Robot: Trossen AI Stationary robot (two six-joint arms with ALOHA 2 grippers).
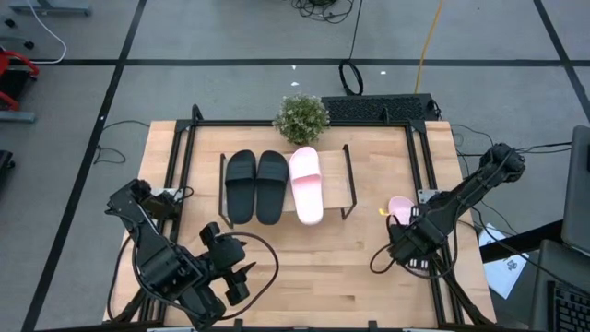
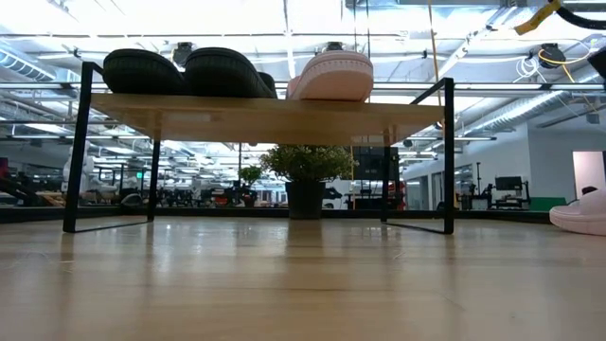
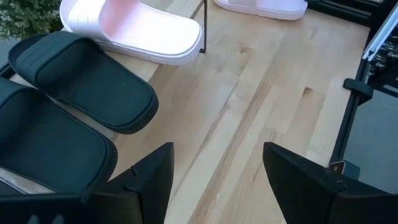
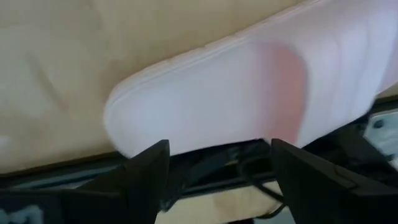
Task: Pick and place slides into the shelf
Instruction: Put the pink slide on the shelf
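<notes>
On the shelf (image 1: 336, 180) lie two black slides (image 1: 255, 184) and one pink slide (image 1: 306, 184), side by side, soles down on its board. A second pink slide (image 1: 400, 207) lies on the tabletop by the right edge, also seen in the low view (image 2: 582, 213). My right gripper (image 4: 217, 168) hangs open just above this slide (image 4: 236, 99), pointing steeply down, both fingers along the same long edge of the slide. My left gripper (image 1: 235, 269) waits open over the table's near left part, aimed at the bare tabletop in front of the shelf.
A potted plant (image 1: 301, 118) stands behind the shelf at the table's far edge. Black frame rails (image 1: 426, 175) run along the table's sides, one right next to the loose pink slide. Bare wood (image 1: 313, 267) stretches between the shelf and the near edge.
</notes>
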